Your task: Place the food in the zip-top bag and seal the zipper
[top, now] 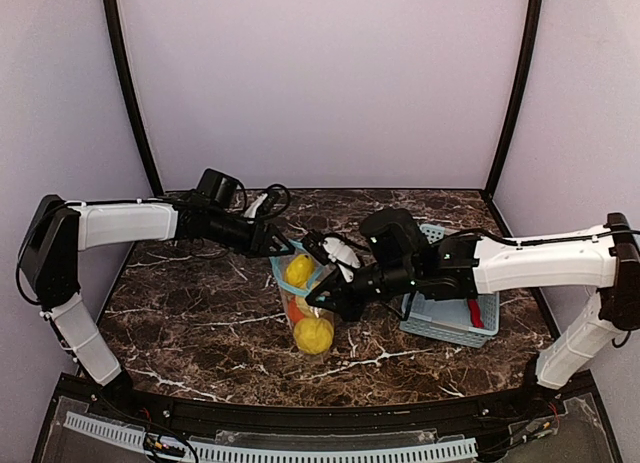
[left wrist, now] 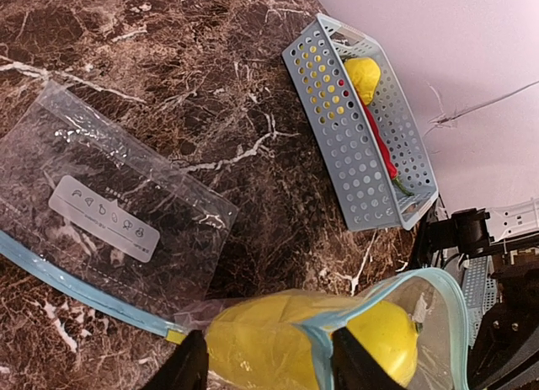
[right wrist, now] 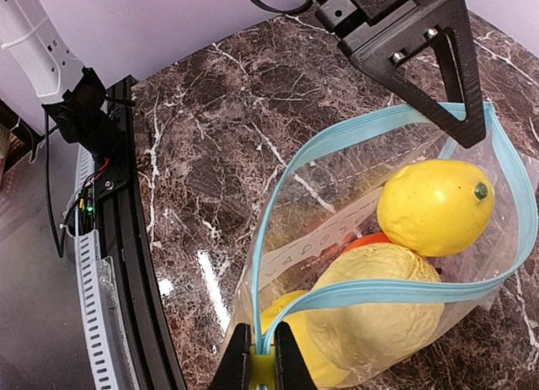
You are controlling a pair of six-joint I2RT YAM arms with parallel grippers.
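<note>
The clear zip-top bag lies mid-table with its blue-rimmed mouth gaping. Inside are a yellow lemon, a larger yellow piece, an orange and more yellow food. My right gripper is shut on the zipper's yellow end tab at the near end. My left gripper is at the far end. Its fingers stand apart, one on each side of the blue rim and the yellow food under the film. A red chili and a yellow piece lie in the basket.
The pale blue slatted basket stands to the right of the bag, under my right arm. A second clear bag, flat and empty, lies on the marble beyond the left gripper. Black frame posts and pale walls enclose the table.
</note>
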